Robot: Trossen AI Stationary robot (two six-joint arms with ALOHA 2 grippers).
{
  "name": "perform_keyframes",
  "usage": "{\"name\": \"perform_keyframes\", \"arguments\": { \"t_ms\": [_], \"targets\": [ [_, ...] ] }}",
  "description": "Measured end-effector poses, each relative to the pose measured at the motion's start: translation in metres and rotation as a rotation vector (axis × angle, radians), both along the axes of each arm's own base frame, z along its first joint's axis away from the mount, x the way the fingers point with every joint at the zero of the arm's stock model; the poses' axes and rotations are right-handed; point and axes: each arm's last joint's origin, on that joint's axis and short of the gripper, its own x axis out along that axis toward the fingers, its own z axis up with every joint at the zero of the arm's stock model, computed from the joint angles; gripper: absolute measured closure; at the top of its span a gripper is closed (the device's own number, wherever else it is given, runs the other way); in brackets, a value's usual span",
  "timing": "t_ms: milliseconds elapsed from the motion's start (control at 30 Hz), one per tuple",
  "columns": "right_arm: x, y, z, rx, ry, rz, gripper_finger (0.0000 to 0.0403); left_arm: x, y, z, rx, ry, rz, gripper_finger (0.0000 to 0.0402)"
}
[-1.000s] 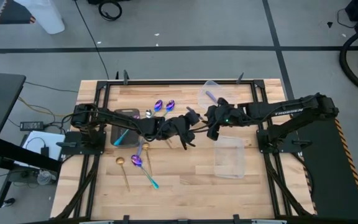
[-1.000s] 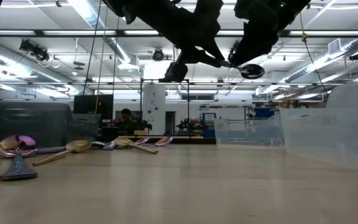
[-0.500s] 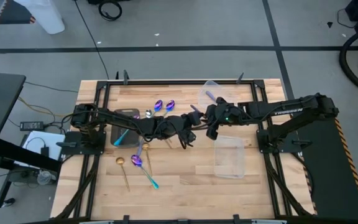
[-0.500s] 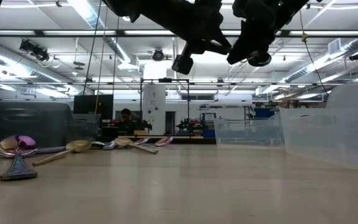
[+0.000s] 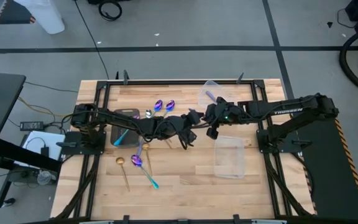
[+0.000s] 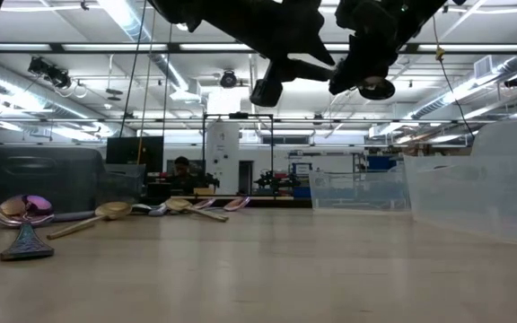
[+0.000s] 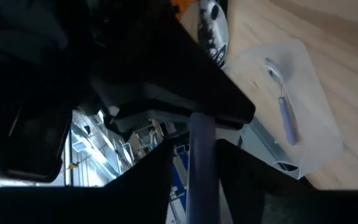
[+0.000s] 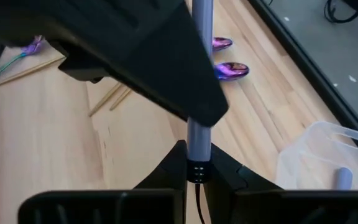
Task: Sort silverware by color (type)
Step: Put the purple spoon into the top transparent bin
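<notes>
The lilac-handled spoon (image 8: 199,134) is held mid-air over the table centre, both grippers on it: right gripper (image 5: 215,119) clamped on one end, left gripper (image 5: 188,119) opening around the handle, evidently a handover. Likely destination: clear container (image 5: 211,92) already holding one like it (image 7: 283,99). Remaining spoons (image 5: 164,105) lie nearby, unobstructed.

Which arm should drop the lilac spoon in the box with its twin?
Right. The right pincer is clamped on the lilac-handled spoon, and the clear container holding another lilac spoon sits on the right arm's side of the table.
</notes>
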Motion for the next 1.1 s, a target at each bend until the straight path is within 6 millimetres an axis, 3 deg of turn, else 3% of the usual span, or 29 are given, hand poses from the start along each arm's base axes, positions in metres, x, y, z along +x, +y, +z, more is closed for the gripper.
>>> {"name": "perform_keyframes", "arguments": {
  "t_ms": [300, 633, 1100],
  "targets": [
    [-0.001, 0.0, 0.0, 0.004, 0.007, -0.025, 0.0363, 0.0, -0.016, 0.005, -0.164, -0.159, 0.037, 0.0219],
    [-0.003, -0.001, -0.001, 0.011, 0.021, -0.025, 0.0362, -0.008, -0.019, -0.011, -0.182, -0.033, 0.169, 0.0217],
    [-0.006, -0.023, -0.004, -0.039, 0.041, -0.208, 0.0361, -0.021, -0.05, -0.03, -0.471, -0.054, 0.242, 0.0217]
  ]
}}
